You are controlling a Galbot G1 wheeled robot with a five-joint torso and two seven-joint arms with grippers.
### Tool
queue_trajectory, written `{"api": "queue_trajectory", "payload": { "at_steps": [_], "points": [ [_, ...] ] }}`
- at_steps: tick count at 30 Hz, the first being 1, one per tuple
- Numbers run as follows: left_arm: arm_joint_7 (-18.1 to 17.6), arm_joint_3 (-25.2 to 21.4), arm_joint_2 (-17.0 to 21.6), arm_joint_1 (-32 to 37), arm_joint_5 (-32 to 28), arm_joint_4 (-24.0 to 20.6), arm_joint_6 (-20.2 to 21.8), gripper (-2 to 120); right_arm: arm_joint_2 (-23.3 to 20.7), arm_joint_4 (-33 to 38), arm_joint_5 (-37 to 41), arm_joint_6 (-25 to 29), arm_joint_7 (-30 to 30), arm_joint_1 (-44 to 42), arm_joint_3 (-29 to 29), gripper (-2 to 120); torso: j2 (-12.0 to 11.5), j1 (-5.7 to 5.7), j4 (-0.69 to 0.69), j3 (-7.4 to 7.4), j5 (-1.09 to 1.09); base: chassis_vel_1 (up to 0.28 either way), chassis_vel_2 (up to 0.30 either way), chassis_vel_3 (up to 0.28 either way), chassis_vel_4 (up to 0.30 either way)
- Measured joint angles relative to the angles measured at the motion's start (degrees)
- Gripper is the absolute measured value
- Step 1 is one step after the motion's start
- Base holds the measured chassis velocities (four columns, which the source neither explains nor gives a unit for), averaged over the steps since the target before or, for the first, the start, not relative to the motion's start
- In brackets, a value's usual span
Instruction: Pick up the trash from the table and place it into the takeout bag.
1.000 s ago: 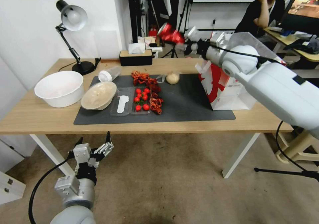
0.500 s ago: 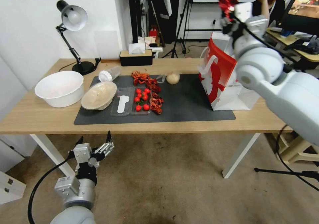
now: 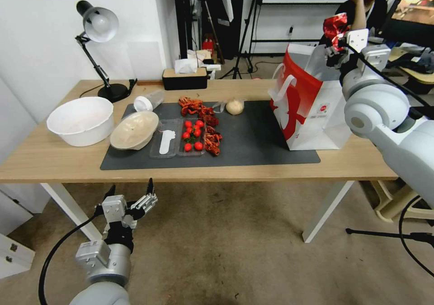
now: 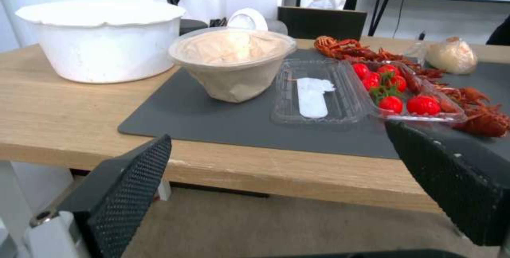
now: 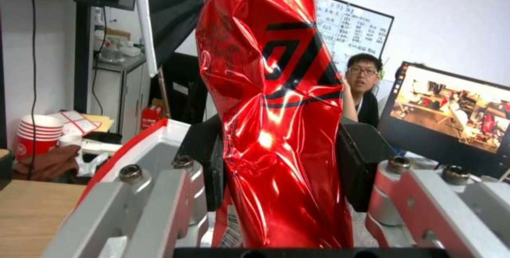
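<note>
Right pincer is up high at the far right, above the open mouth of the takeout bag, and it is opening to let go of the crushed red soda can. From the right wrist view the can stands upright between the two dark pads, dented and shiny. The bag stands upright on the right part of the table, its near corner on the dark grey mat, red side panel facing left, white handle hanging over it.

Down low on the left, the left pincer is held level in front of the near table edge, over the floor, jaws spread wide with nothing between them. Its wrist view looks across the near edge of the table: two black fingers frame the scene.

Still on the table: the tan round bowl, tilted on the left end of the mat, just right of the large white bowl. Behind it lies the clear white-lidded tub on its side. The beige lump in clear wrap sits at the far edge of the mat, near the middle. Between them, a clear tray of tomatoes beside a clear tray holding a white plastic utensil, with red crayfish shells scattered along the right of the tomatoes. A desk lamp stands far left, a tissue box at the far edge.
</note>
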Motion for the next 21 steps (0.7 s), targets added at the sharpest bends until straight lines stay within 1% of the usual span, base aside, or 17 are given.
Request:
{"api": "queue_trajectory", "payload": {
  "at_steps": [1, 2, 3, 4, 7, 8, 10, 12, 13, 15, 16, 17, 18, 21],
  "points": [
    [0.00, 0.00, 0.00, 0.00, 0.00, 0.00, 0.00, 100, 0.00, 0.00, 0.00, 0.00, 0.00, 0.00, 0.00, 39, 0.00, 0.00, 0.00, 0.00, 0.00, 0.000, 0.000, 0.000, 0.000],
    [0.01, 0.02, -0.03, 0.01, 0.01, -0.02, 0.00, 100, -0.15, 0.00, 0.24, 0.25, -0.50, -0.27, 0.34, 43, 0.00, 0.01, 0.00, 0.00, -0.01, 0.000, 0.000, 0.000, 0.000],
    [0.02, 0.02, -0.05, 0.02, 0.02, -0.05, 0.00, 100, -0.30, 0.08, 0.30, 0.67, -1.15, -0.57, 0.61, 49, 0.00, 0.01, 0.00, 0.00, -0.01, 0.000, 0.000, 0.000, 0.000],
    [0.02, 0.02, -0.05, 0.02, 0.02, -0.05, 0.00, 100, -0.30, 0.08, 0.30, 0.67, -1.15, -0.57, 0.61, 49, 0.00, 0.01, 0.00, 0.00, -0.01, 0.000, 0.000, 0.000, 0.000],
    [0.03, 0.02, -0.06, 0.10, 0.04, -0.25, 0.00, 100, -0.42, 0.31, 0.34, 1.00, -1.85, -1.20, 1.00, 62, 0.00, 0.01, 0.00, 0.00, 0.00, 0.000, 0.000, 0.000, 0.000],
    [0.03, 0.02, -0.06, 0.10, 0.04, -0.25, 0.00, 100, -0.42, 0.31, 0.34, 1.00, -1.85, -1.20, 1.00, 62, 0.00, 0.01, 0.00, 0.00, 0.00, 0.000, 0.000, 0.000, 0.000],
    [0.03, -0.07, -0.05, 0.20, 0.03, -0.44, 0.00, 100, -0.45, 0.35, 0.33, 1.03, -2.04, -1.40, 1.12, 73, 0.00, 0.01, 0.00, 0.00, 0.00, 0.000, 0.000, 0.000, 0.000],
    [0.03, -0.16, -0.04, 0.27, 0.02, -0.53, 0.00, 100, -0.46, 0.33, 0.27, 1.06, -2.20, -1.52, 1.17, 81, 0.00, 0.01, 0.00, 0.00, 0.00, 0.000, 0.000, 0.000, 0.000],
    [0.03, -0.16, -0.04, 0.27, 0.02, -0.53, 0.00, 100, -0.46, 0.33, 0.27, 1.06, -2.20, -1.52, 1.17, 81, 0.00, 0.01, 0.00, 0.00, 0.00, 0.000, 0.000, 0.000, 0.000],
    [0.03, -0.23, -0.03, 0.36, 0.01, -0.71, 0.01, 100, -0.45, 0.40, 0.17, 1.25, -2.67, -1.86, 1.43, 92, -0.01, 0.01, 0.00, 0.00, 0.00, 0.000, 0.000, 0.000, 0.000],
    [0.03, -0.23, -0.03, 0.36, 0.01, -0.71, 0.01, 100, -0.45, 0.40, 0.17, 1.25, -2.67, -1.86, 1.43, 92, -0.01, 0.01, 0.00, 0.00, 0.00, 0.000, 0.000, 0.000, 0.000],
    [0.03, -0.25, -0.03, 0.39, 0.01, -0.75, 0.01, 100, -0.45, 0.82, 0.16, 1.44, -3.10, -2.16, 1.59, 97, -0.01, 0.01, 0.00, 0.00, 0.00, 0.000, 0.000, 0.000, 0.000],
    [0.03, -0.26, -0.03, 0.40, 0.01, -0.77, 0.02, 100, -0.45, 1.02, 0.16, 1.53, -3.22, -2.27, 1.65, 99, -0.01, 0.01, 0.00, 0.00, 0.00, 0.000, 0.000, 0.000, 0.000],
    [0.04, -0.35, 0.01, 0.41, 0.01, -0.91, 0.05, 100, -0.44, 2.38, 0.56, 2.06, -3.58, -2.68, 1.90, 100, -0.01, 0.01, -0.01, 0.00, 0.00, 0.000, 0.000, 0.000, 0.000]
  ]
}}
